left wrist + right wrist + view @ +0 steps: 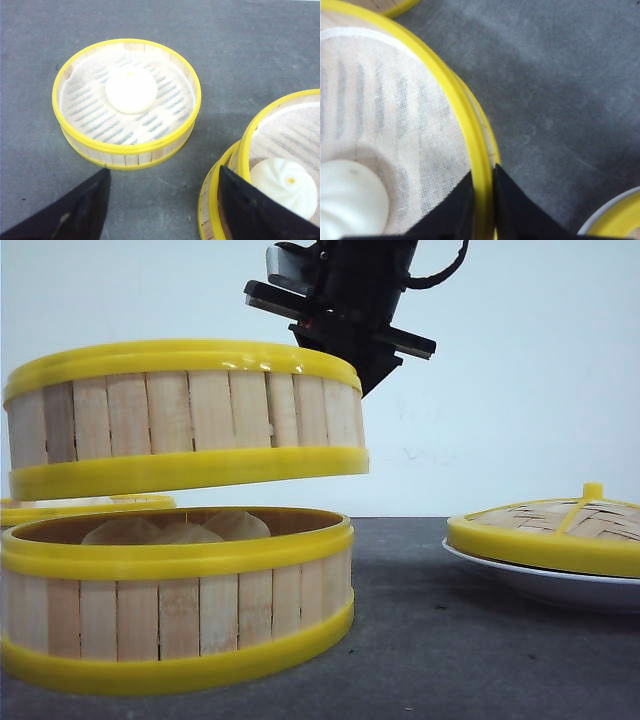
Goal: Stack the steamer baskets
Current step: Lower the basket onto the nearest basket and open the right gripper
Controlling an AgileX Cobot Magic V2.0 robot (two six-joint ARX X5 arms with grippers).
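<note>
Hovering above the lower steamer basket, raised steamer basket in right jaws' pinch; left jaws spread, empty.

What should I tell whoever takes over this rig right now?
Right pincer: shut on the rim of the lifted steamer basket, which holds a bun.
Left pincer: open, empty, above the table.
The lifted basket hangs above the near basket, not yet seated; the near basket also holds buns.
The third basket, with one bun, stands apart on the table.
The woven lid rests on a white plate to the right.
Left: lower the lifted basket, then add the third.
</note>
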